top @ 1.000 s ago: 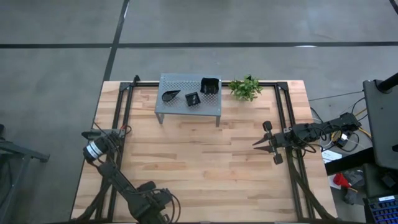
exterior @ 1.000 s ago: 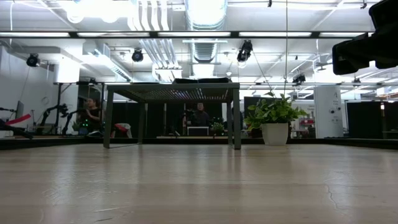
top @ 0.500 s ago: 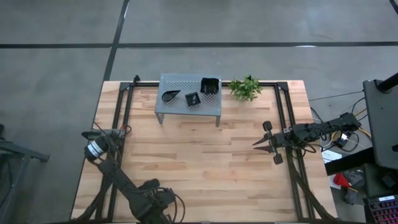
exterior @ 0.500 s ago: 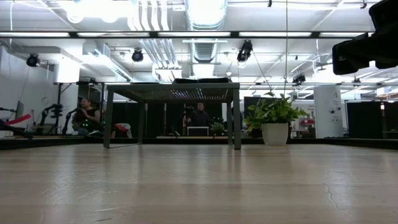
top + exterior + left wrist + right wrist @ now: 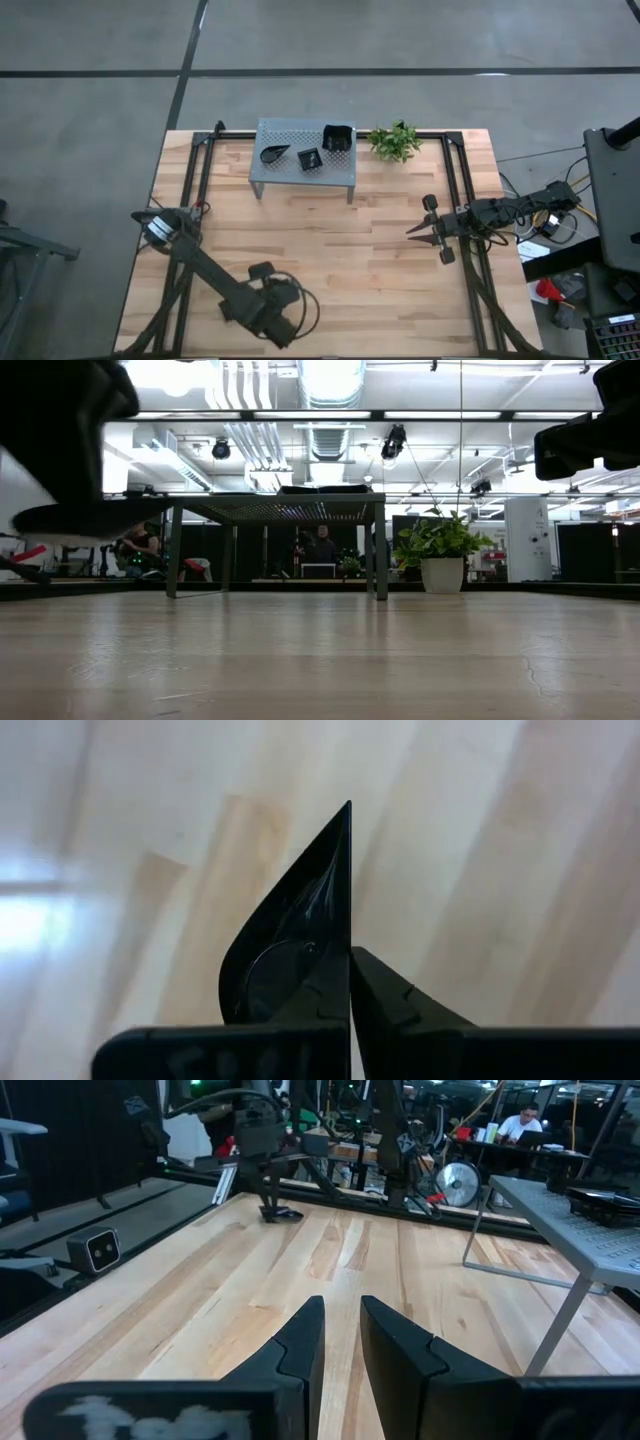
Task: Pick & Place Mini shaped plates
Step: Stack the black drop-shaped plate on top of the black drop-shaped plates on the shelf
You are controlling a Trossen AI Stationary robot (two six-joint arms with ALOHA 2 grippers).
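Observation:
My left gripper point(image 5: 268, 298) is over the near middle of the table, shut on a glossy black leaf-shaped plate point(image 5: 290, 935). The low view shows that plate point(image 5: 90, 520) as a flat dark shape under the arm. Three more black plates rest on the grey perforated shelf point(image 5: 290, 170): a leaf shape point(image 5: 272, 153), a tiny square point(image 5: 309, 158) and a larger square point(image 5: 338, 138). My right gripper point(image 5: 342, 1335) waits near the table's right edge point(image 5: 415, 230), open by a narrow gap and empty. My left gripper pinches the leaf plate by the rim of its wide end point(image 5: 335, 975) between its two fingers point(image 5: 400, 1005). The pointed tip point(image 5: 345, 820) sticks out beyond the fingertips. The plate is lifted clear of the table and lies about level in the low view.
A small green plant point(image 5: 393, 140) stands by the shelf's right end at the far edge. Black frame rails point(image 5: 195, 180) run along the table's left and right sides. Bare wood point(image 5: 340, 250) lies between the two arms. People sit in the room beyond the table.
My left arm has reached out from the near left corner; its gripper has moved toward the table's right and a little toward the far edge. It has come into the low view, carrying the leaf plate. The right arm has kept still.

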